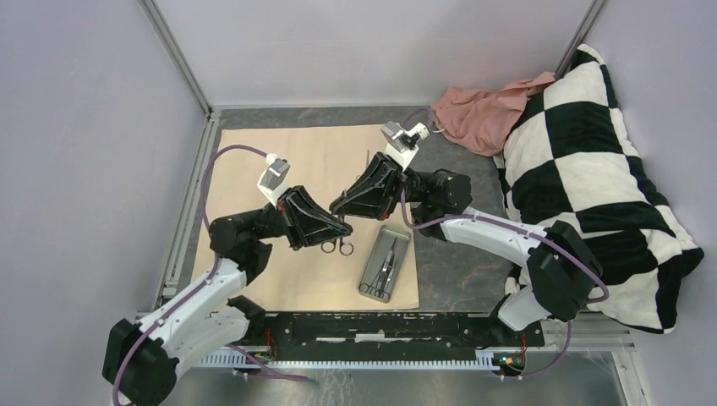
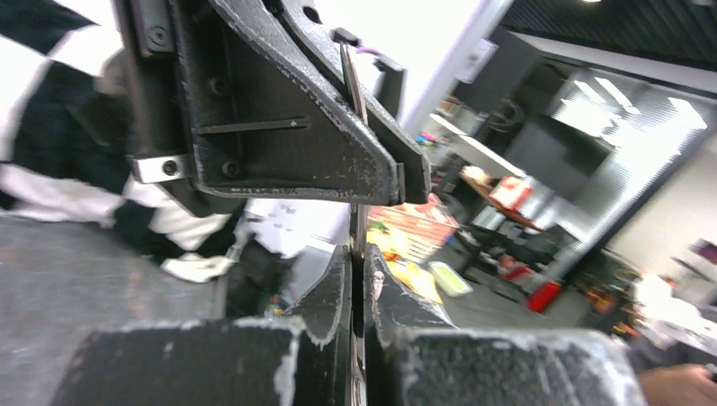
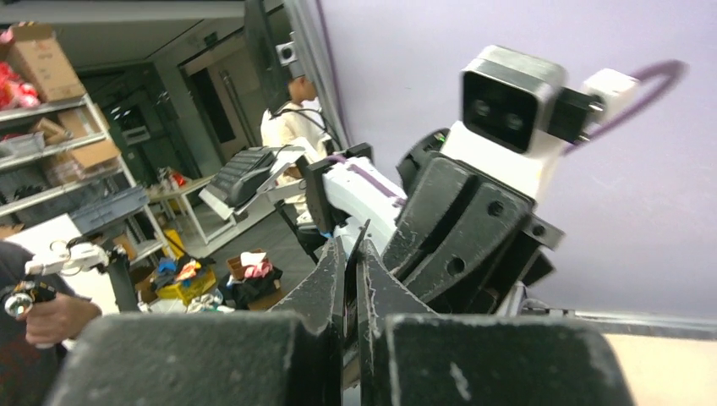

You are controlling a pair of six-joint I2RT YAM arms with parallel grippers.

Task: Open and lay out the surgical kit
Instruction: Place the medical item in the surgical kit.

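One large black-and-white checked pillow (image 1: 592, 169) fills the right side of the dark grey table (image 1: 448, 271), with one crumpled pink cloth (image 1: 482, 114) bunched against its far corner. One beige cloth wrap (image 1: 254, 152) lies spread open and flat over the left and middle of the table. Two arms reach over it, and their tips meet above its middle. One small rectangular steel tray (image 1: 401, 254) sits on the near right part of the wrap, slightly askew. It holds a few slim silver instruments (image 1: 385, 269) lying lengthwise and overlapping, too close together to count. One more slim silver scissor-handled instrument (image 1: 336, 246) is out of the tray, just left of it. Its two ring handles show at the near end, just below the left gripper (image 1: 345, 227). The left gripper is closed on this instrument, whose thin shaft passes between its fingers (image 2: 331, 292) in the left wrist view. The shaft runs on to the right gripper (image 1: 336, 208), which is clamped on its far end. The ring handles hang clear of the wrap. One thin dark sliver (image 1: 368, 158) lies alone on the far part of the wrap, too small to identify
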